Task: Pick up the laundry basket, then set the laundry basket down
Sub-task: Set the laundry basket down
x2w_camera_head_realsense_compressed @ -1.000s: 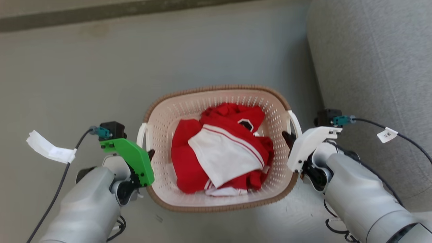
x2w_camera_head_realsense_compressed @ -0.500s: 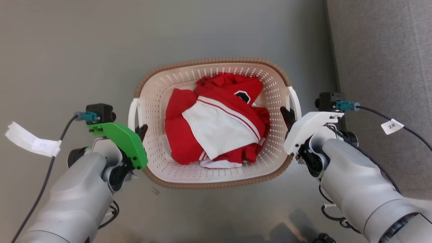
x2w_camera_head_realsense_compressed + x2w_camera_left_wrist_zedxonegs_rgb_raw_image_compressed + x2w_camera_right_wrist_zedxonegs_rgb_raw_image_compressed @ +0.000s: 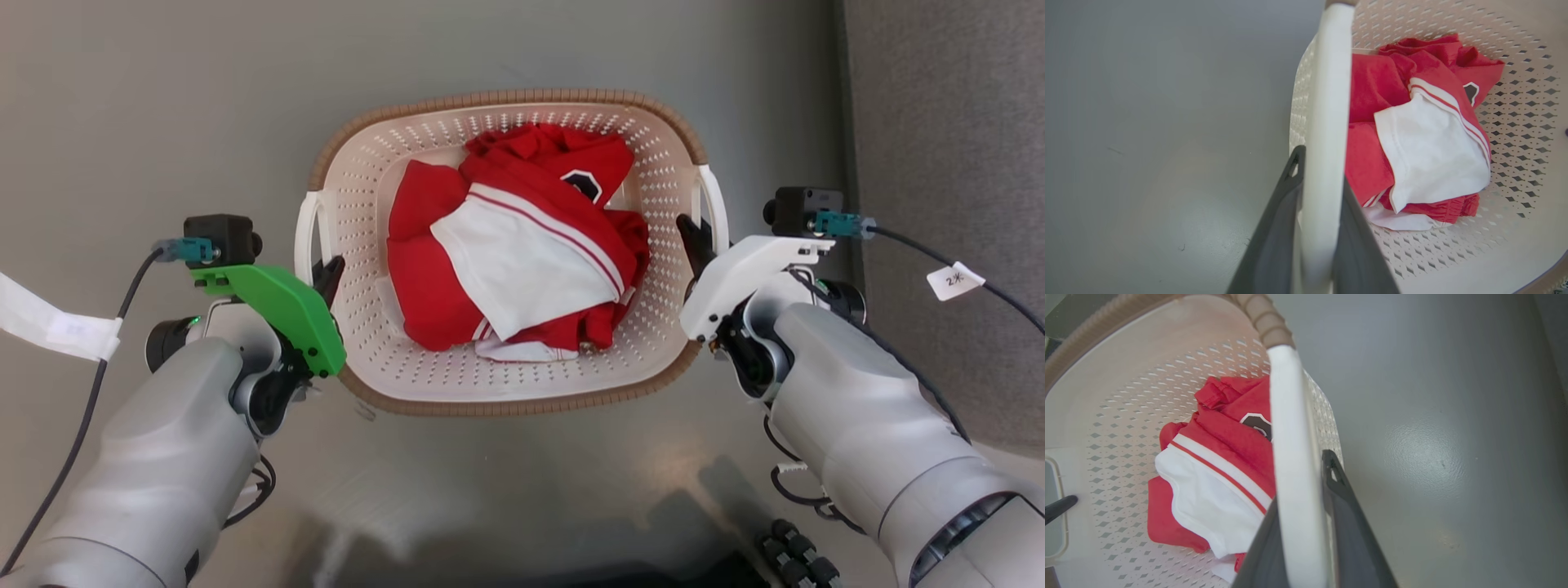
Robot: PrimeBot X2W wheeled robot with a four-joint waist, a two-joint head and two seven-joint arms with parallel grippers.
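Nearest us, two pale forearms reach in. The left gripper [image 3: 1321, 179] has its dark fingers closed on either side of the white left handle [image 3: 1327, 81], pinching it with no gap to spare. It's the same across the way: the right gripper [image 3: 1300, 482] is clamped over the right handle [image 3: 1290, 416], one finger on each side of the bar.

Between them is the basket [image 3: 522, 392], square to the robot over the grey floor [image 3: 163, 98], brown near rim towards us. I can't tell whether its base is off the floor. Inside, a heap of red and white clothes [image 3: 522, 278] lies around the middle. Further out on the right, grey upholstery [image 3: 947, 122] stands near that side of the basket.

My read is that this is the lowering. Both arms should move as one, at the same height and pace, or the basket tips and the handles twist in those narrow pinches. Mind the upholstery on the right. Come down flat, and open the fingers only once the base is resting.
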